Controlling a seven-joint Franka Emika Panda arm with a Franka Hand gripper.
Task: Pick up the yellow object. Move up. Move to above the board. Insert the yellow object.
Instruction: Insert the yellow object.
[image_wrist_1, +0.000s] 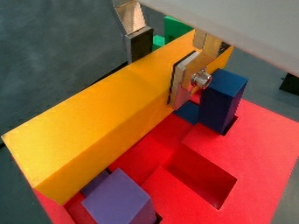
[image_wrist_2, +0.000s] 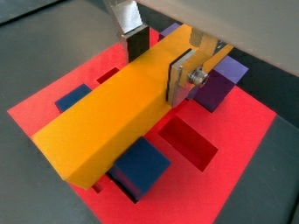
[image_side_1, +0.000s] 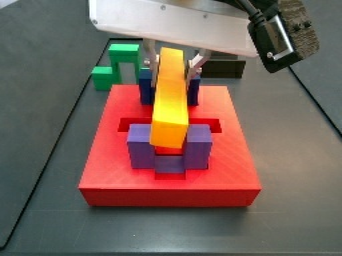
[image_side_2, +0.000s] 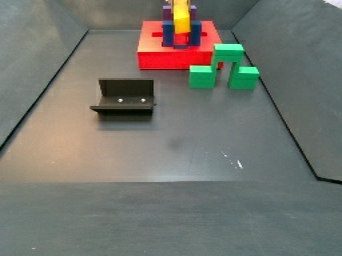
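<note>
The pincer (image_wrist_1: 163, 66) is clamped around the middle of the long, narrow yellow-orange rectangular bar (image_wrist_1: 100, 122) – flat silver finger plates (image_wrist_1: 187, 74) with dark pads pressing both smooth side faces, seen in both wrist views (image_wrist_2: 158, 61). The bar (image_wrist_2: 117, 122) is plain, matte and sharp-edged, with no markings.

It hangs above the large flat red square slab with cut-out slots (image_side_1: 167, 178), running lengthwise over the slab's middle. In a side view the bar (image_side_1: 170, 95) tilts, its front end hovering above the two arms of a purple U-shaped block (image_side_1: 167, 152) on the slab. Dark blue square posts (image_wrist_1: 222, 101) stand below the bar's far end – a wrist view shows another blue block (image_wrist_2: 142, 166) and a purple post (image_wrist_2: 222, 83) flanking the bar. An open rectangular slot (image_wrist_2: 187, 144) in the red slab shows bare next to it.

From the far side view the red slab (image_side_2: 160, 57) sits at the back of the dark grey matte counter (image_side_2: 174, 150), the bar (image_side_2: 179, 17) over it. A green U-shaped block (image_side_2: 222, 66) lies just beside the slab, right of it in this view. The fixture (image_side_2: 124, 97), a dark L-shaped bracket on a base plate, stands well apart, nearer the camera.
</note>
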